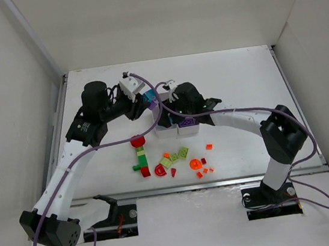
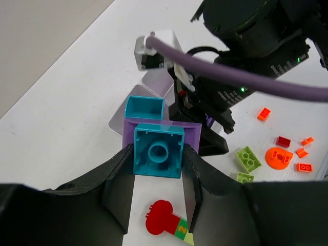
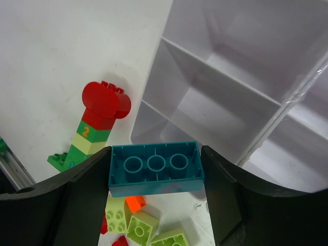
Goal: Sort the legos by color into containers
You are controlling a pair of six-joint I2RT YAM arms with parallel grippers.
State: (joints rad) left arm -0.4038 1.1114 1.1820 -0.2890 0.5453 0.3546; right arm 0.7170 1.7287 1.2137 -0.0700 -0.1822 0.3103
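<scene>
Jaws of the left gripper pinch a square teal brick mid-frame; the right gripper clamps a long teal brick.

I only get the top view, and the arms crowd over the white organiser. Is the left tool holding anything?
Observer: Yes, the left tool is shut on a square teal brick, hollow underside facing its camera.
Operator: And the right tool?
Observer: It is shut on a long teal brick, gripped by its short ends.
Operator: Any marking on the red-topped stack?
Observer: A yellow 2 on its green brick.
</scene>
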